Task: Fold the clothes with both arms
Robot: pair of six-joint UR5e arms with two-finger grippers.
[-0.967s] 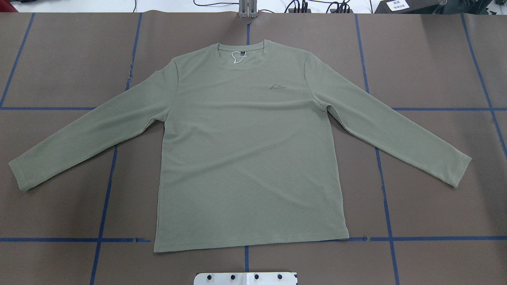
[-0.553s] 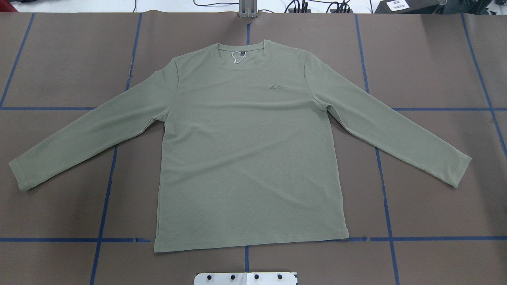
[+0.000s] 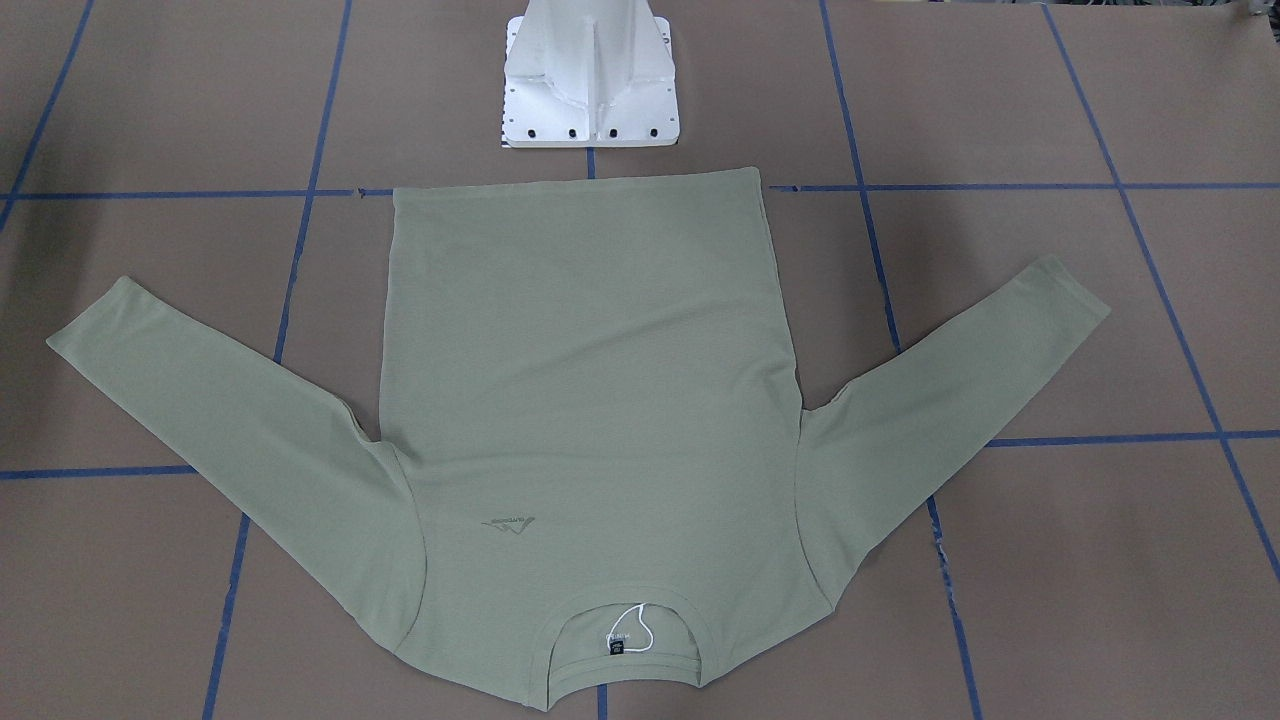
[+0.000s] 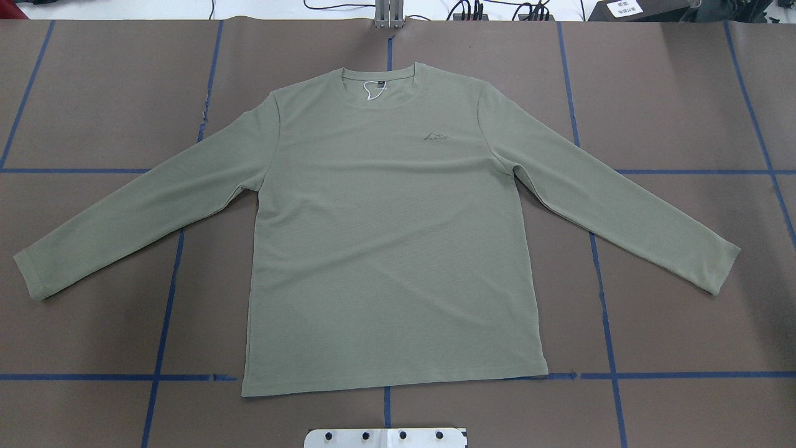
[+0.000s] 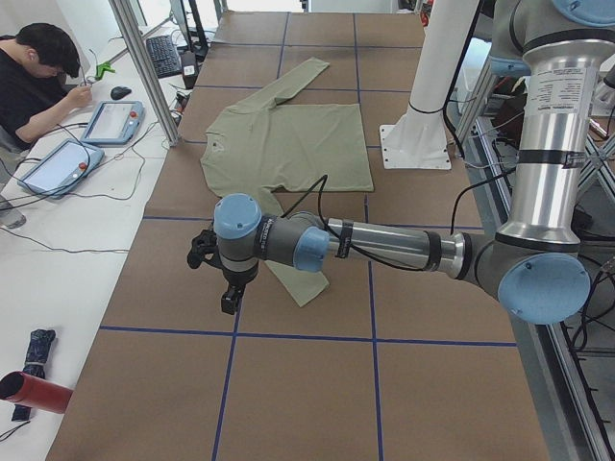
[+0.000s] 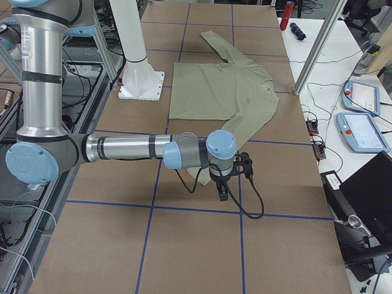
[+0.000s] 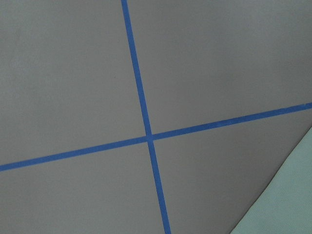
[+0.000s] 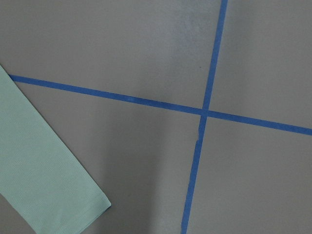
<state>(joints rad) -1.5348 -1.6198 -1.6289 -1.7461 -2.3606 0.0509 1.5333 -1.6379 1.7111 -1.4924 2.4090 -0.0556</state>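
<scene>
Overhead view: the green long-sleeved shirt point(image 4: 385, 249) lies flat and face up in the middle of the brown table point(image 4: 93, 93). Its collar points toward the top of the frame, and nothing is folded. Its left cuff point(image 4: 31, 280) lies near the frame's left edge, and its right cuff point(image 4: 721, 270) lies far to the right. No arm shows in this view.

In the left side view my left gripper point(image 5: 229, 303) hangs at centre-left, near that cuff but off the cloth. In the right side view my right gripper point(image 6: 223, 195) hangs at centre, just past the other cuff. From these angles I cannot tell whether either pincer is apart or together.

I judge the fold has not begun and that this is the approach to the sleeves. Next, each gripper needs to move over its cuff, come down and pinch the cloth, both in step.
</scene>
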